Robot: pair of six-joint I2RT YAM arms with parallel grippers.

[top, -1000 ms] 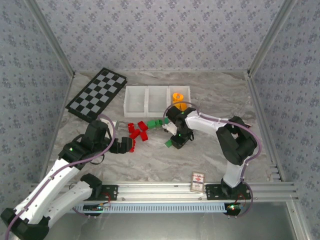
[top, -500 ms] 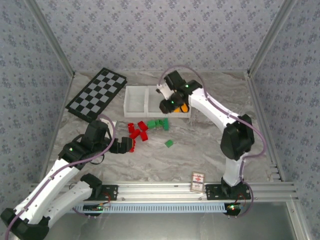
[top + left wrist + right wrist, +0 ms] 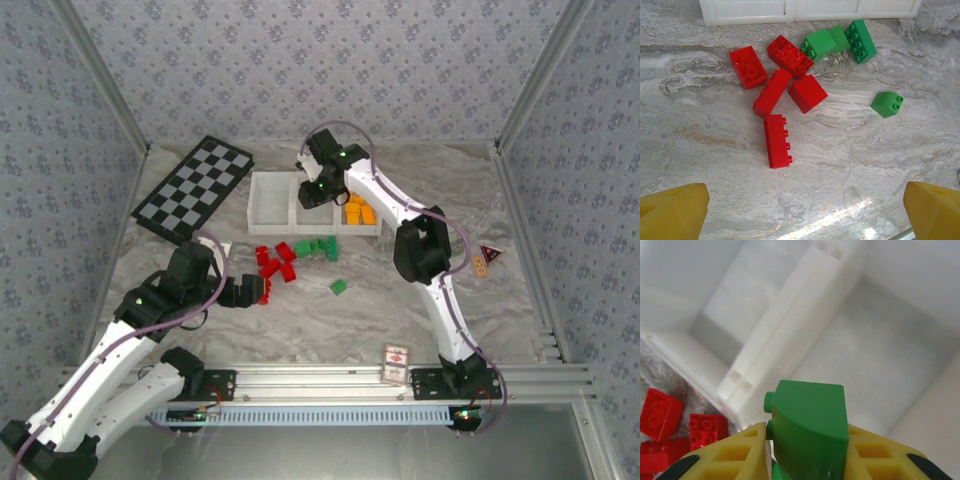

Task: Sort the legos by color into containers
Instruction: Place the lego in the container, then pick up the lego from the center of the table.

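Top external: orange legos [image 3: 358, 211] in right bin [image 3: 372, 229] (green lego [image 3: 810, 427] tight between right fingers [image 3: 735, 452], left fingers [image 3: 672, 212] apart).

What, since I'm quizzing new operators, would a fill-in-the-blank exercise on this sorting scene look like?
1. The lego gripped in the right tool is ____ in colour.
2. Seen from above, the orange legos lie in the ____ bin of the three white containers.
3. The red legos lying on the table number ____.

Missing words: green; right; five.
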